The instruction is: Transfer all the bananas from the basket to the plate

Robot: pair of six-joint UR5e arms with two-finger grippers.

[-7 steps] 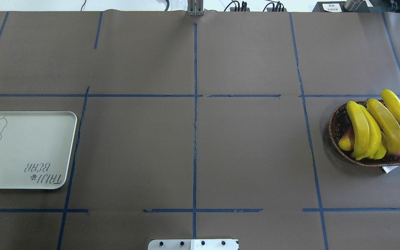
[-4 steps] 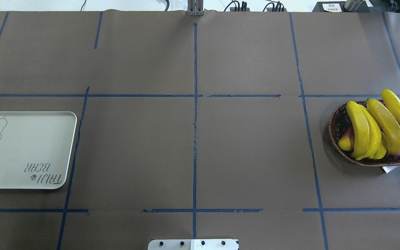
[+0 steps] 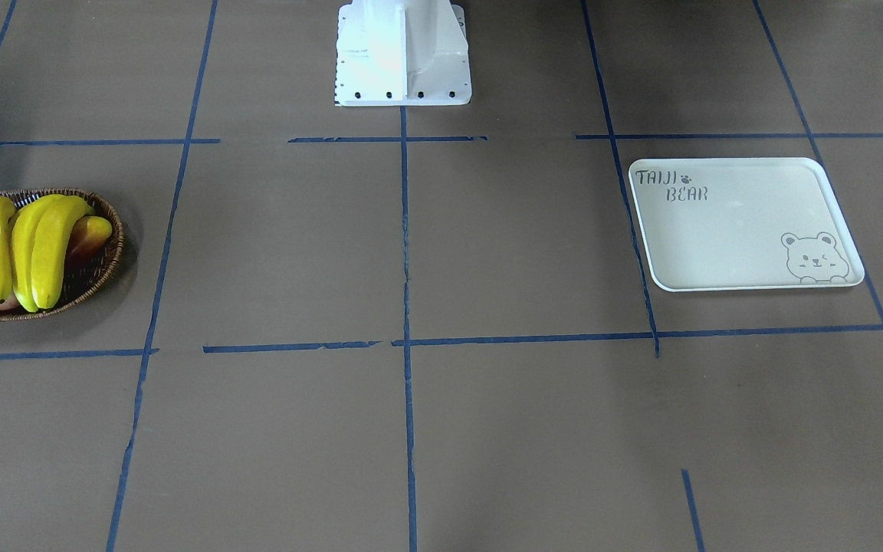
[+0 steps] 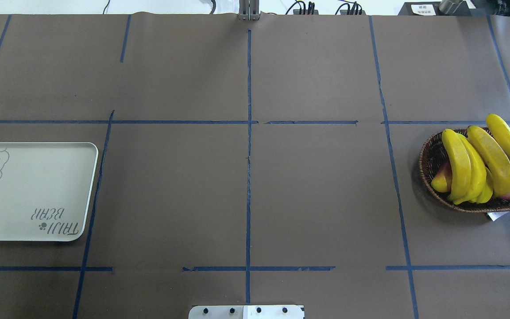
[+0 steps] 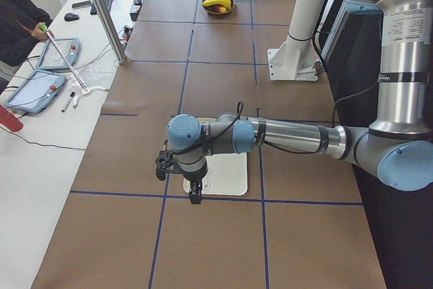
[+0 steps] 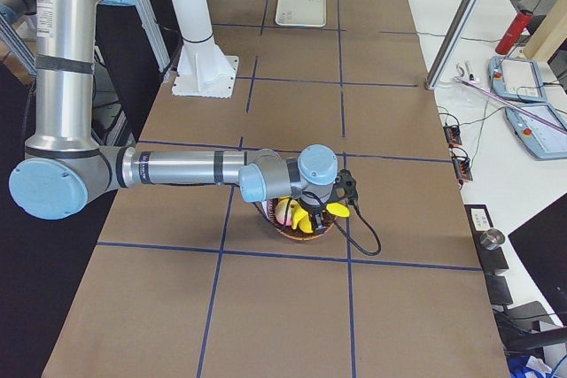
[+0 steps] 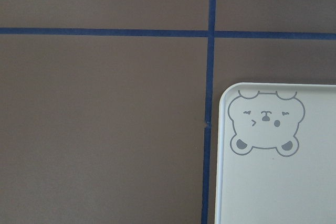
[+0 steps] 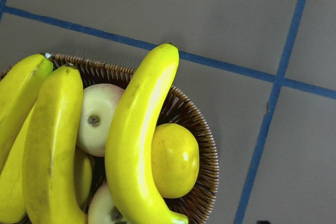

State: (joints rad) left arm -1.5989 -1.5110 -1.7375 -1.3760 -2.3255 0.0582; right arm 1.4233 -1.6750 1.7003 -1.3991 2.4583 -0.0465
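Right gripper [image 6: 312, 206] hangs directly over basket [image 4: 427, 165], probably staged for first pick; from side view alone, cannot tell whether fingers are apart or together. Bananas [image 4: 458, 164] all in basket, piled across apple [image 8: 97, 119] and round yellow fruit [image 8: 176, 158], outermost overhanging basket rim. Left gripper [image 5: 195, 194] far from basket, over bear corner of plate [image 4: 33, 190], likely waiting; its opening also unreadable. Plate bare, well apart from basket.
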